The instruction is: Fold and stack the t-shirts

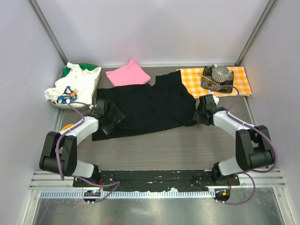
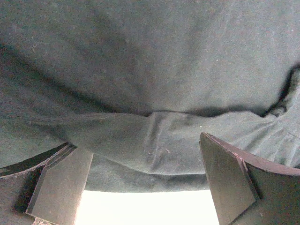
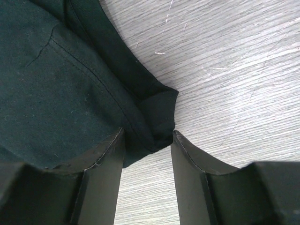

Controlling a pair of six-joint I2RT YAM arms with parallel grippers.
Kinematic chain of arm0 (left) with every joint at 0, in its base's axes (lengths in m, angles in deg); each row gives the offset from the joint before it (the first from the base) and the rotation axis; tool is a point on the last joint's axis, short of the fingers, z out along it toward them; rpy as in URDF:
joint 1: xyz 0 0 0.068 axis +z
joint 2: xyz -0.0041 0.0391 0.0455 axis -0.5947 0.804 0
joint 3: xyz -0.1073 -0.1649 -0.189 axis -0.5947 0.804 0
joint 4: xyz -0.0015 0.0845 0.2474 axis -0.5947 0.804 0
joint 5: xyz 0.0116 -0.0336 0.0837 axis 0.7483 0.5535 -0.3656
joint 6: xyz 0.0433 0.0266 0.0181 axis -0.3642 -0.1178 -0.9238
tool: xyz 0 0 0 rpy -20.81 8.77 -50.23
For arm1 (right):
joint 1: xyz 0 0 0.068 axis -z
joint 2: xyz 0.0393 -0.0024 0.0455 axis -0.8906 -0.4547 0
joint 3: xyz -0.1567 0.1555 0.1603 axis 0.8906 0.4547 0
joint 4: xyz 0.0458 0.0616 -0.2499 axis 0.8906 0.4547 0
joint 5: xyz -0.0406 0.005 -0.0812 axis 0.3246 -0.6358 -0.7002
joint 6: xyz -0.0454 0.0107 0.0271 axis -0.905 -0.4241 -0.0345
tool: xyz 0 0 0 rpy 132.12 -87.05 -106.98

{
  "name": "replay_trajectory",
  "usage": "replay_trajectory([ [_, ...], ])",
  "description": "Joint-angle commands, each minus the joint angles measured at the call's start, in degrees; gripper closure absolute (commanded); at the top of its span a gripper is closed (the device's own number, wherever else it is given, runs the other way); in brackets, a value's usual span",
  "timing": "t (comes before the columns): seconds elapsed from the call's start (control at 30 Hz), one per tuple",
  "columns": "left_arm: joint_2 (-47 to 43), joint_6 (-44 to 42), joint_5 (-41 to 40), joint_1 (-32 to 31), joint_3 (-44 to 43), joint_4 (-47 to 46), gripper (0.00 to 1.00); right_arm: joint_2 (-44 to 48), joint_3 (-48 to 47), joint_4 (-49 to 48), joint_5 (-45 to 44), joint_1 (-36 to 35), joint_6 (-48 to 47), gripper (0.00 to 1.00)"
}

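We count two arms, left arm (image 1: 84, 126) and right arm (image 1: 228, 123); two shirts, black shirt (image 1: 150, 110) and pink shirt (image 1: 129, 75); one checked cloth (image 1: 190, 79); one tray (image 1: 221, 89); one pot (image 1: 220, 72); one heap of pale clothes (image 1: 77, 82).

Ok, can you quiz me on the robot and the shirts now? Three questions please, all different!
1. True or false: in the top view, the pink shirt lies to the left of the checked cloth, not on it.
2. Pick one. The left gripper and the right gripper are both at: A the black shirt; B the pink shirt; C the checked cloth.
3. Short answer: in the right wrist view, are the right gripper's fingers open or shut?

Key: 1 true. 2 A. 3 open, with a corner of the black shirt between them.
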Motion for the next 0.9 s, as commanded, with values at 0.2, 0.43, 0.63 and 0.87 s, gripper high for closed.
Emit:
replay_trajectory([
  [0.2,2.83,-2.06,-1.87,-0.1,2.8,-4.14,0.0,2.43,-1.85,0.7,-9.44,0.15,-0.25,0.74],
  [0.43,1.17,-3.47,-3.88,-0.1,3.16,-2.73,0.0,0.23,-2.9,1.23,-12.35,0.15,0.37,0.99],
  [0.63,-1.38,-3.91,-4.5,-0.1,4.38,-1.85,0.0,0.41,-3.34,2.02,-16.47,0.15,-0.24,0.99],
  [0.87,-2.35,-3.91,-3.98,-0.1,4.65,-1.24,0.0,1.89,-3.43,1.23,-14.82,0.15,-0.25,0.42],
])
